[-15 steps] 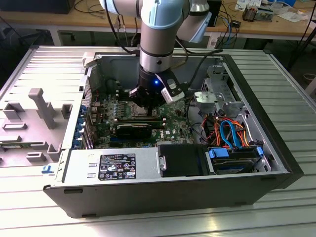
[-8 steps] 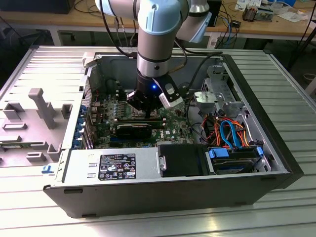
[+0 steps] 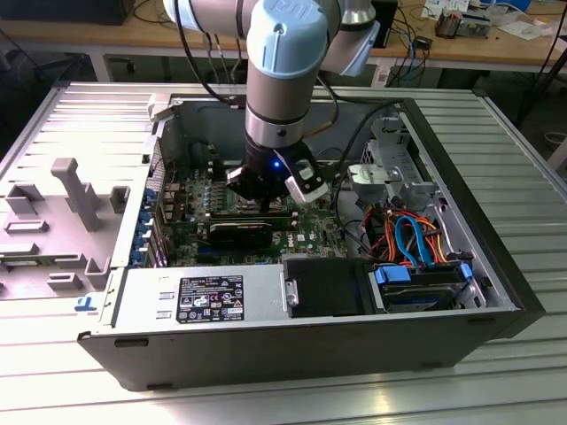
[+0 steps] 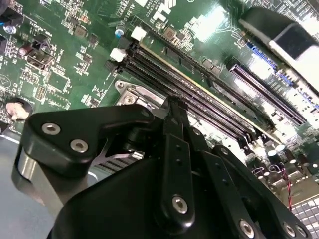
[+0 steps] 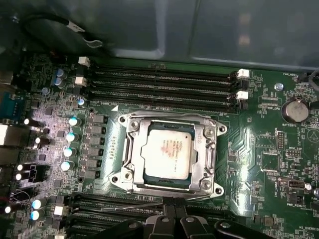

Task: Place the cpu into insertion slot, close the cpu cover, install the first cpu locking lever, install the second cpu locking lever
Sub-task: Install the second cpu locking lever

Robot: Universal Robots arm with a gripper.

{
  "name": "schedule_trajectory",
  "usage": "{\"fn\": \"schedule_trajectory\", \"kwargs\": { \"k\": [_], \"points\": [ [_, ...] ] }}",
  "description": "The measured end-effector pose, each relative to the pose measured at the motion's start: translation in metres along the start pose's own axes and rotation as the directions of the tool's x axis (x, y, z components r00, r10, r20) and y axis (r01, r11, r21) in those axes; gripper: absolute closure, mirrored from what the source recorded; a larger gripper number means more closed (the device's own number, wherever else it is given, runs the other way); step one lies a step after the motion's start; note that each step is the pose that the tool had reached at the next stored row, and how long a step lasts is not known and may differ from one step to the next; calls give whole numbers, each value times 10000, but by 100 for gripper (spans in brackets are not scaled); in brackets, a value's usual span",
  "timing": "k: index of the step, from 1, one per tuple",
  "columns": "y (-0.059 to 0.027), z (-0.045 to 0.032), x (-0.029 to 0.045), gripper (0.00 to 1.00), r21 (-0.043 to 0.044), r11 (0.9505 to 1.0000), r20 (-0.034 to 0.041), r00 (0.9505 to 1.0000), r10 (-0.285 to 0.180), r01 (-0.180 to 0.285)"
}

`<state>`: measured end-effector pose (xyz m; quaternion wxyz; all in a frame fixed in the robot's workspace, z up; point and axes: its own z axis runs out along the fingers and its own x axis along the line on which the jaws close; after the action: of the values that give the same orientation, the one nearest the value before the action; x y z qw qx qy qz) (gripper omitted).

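1. Gripper (image 5: 173, 215) fingers are pressed together into a narrow tip with no visible gap and nothing held between them; in the first wrist view the tip sits just off the edge of the socket nearest the camera, next to a thin wire lever (image 5: 134, 204) that runs along that edge.
2. Fingers brought together like this make a slim poking tool, which by my reading suits pushing a thin lever rather than carrying a part.
3. In the second wrist view the same gripper (image 4: 172, 107) reaches down towards the middle of one edge of the metal socket frame, right beside the memory slots (image 4: 199, 94).
4. The cpu (image 5: 167, 149) already lies flat in its socket, its dull grey top showing through the square window.
5. The cpu cover (image 5: 130, 147) is folded down over the chip, framing it on all sides, so seating and closing look done.
6. Whether the lever is hooked home I cannot tell.
7. In the exterior view the arm (image 3: 282, 80) comes straight down into the open computer case (image 3: 496, 292), over the middle of the motherboard (image 3: 310, 232).
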<state>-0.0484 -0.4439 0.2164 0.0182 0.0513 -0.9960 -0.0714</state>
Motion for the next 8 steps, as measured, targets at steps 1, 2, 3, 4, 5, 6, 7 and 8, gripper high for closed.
{"fn": "schedule_trajectory", "kwargs": {
  "k": [1,2,3,4,5,6,7,8],
  "points": [
    [-18,-3,2,89,-115,9999,12,10000,-5,6],
    [-34,-5,5,89,-256,9997,26,10000,-10,11],
    [-44,-7,6,89,-354,9994,35,10000,-15,16],
    [-55,-8,8,89,-473,9989,48,10000,-19,21],
    [-62,-9,10,89,-526,9986,54,10000,-21,24],
    [-73,-10,22,89,-577,9983,65,10000,-23,27],
    [-82,-11,36,89,-605,9982,75,10000,-25,29],
    [-87,-11,50,89,-614,9981,83,10000,-27,32]
  ]
}}
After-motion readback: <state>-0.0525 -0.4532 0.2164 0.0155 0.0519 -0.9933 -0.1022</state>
